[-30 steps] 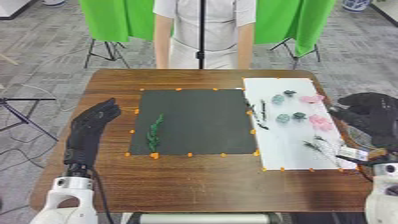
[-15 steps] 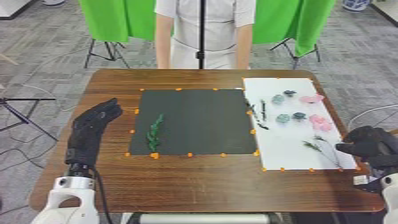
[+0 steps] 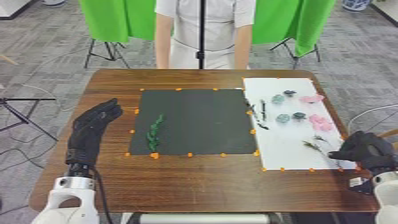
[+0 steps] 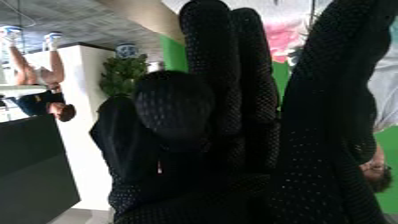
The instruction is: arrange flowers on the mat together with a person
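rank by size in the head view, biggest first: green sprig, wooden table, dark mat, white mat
1. wooden table
2. dark mat and white mat, too alike to rank
3. green sprig

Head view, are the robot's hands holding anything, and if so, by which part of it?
The left hand holds nothing. Whether the right hand grips the green sprig on the white sheet by its stem cannot be told.

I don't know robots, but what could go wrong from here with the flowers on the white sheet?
The right hand is close beside the thin sprigs, so it might knock or bend them. Their stems lie close together, so it could grab two at once. Reaching farther, it might brush the pink flowers.
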You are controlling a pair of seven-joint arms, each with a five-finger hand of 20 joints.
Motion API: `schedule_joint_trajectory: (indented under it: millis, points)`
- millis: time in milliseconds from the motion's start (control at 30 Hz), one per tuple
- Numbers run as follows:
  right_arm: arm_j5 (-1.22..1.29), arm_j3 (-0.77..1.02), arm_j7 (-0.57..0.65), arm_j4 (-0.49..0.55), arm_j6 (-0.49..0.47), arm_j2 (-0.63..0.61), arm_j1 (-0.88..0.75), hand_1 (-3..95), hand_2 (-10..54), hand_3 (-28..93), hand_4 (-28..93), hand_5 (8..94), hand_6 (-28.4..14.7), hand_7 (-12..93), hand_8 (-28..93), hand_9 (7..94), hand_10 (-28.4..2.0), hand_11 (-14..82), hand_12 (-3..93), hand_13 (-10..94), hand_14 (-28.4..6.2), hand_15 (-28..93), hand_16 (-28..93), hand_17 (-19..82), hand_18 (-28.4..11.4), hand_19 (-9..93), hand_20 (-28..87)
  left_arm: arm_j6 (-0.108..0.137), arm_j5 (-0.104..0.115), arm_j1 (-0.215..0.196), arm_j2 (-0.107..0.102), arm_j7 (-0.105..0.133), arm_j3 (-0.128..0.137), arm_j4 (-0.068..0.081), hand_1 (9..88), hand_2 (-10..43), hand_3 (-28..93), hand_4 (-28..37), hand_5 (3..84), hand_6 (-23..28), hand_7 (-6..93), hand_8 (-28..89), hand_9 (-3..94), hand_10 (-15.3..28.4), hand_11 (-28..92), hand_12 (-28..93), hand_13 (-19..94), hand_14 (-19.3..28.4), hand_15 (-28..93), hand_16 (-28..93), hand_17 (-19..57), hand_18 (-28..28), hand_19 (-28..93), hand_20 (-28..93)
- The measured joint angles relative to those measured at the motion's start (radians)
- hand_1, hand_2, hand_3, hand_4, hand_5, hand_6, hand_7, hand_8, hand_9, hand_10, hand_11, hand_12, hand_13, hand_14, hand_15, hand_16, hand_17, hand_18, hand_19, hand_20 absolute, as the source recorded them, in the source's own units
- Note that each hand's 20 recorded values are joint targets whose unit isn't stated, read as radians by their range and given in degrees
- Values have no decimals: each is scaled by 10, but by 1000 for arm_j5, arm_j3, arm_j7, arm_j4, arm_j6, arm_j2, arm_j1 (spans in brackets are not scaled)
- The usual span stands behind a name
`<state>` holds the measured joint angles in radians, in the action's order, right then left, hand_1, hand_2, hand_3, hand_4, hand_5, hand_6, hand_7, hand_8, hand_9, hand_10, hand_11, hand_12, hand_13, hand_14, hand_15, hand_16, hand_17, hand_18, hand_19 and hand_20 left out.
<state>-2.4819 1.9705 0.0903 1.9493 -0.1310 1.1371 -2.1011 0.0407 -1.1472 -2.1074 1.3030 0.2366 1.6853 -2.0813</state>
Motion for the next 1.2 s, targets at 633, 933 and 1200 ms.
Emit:
schedule_joint_trajectory:
  millis: [633,933,1200]
  points:
    - [53,-41,3,-49,123,-4,12,856,-95,-282,407,871,22,210,102,937,-90,251,284,917,-39,606,347,619,-181,932,651,3,8,-10,1,0,0,-4,303,-42,628,-149,488,36,148,-61,434,128,184,152,343,166,175,43,66,117,64,200]
    - [158,-42,36,50,130,12,9,858,-95,-282,421,877,20,211,109,937,-91,274,274,923,-36,603,348,627,-179,932,656,3,9,-10,1,-1,0,-4,301,-43,631,-151,488,37,145,-60,434,128,183,153,342,166,174,43,66,117,65,200]
    - [171,-158,114,185,127,68,85,862,-95,-283,422,883,19,210,112,937,-91,286,271,926,-34,603,349,633,-178,932,659,3,9,-10,0,-6,1,-6,299,-43,632,-151,487,36,144,-59,432,127,182,152,342,165,173,43,65,117,65,200]
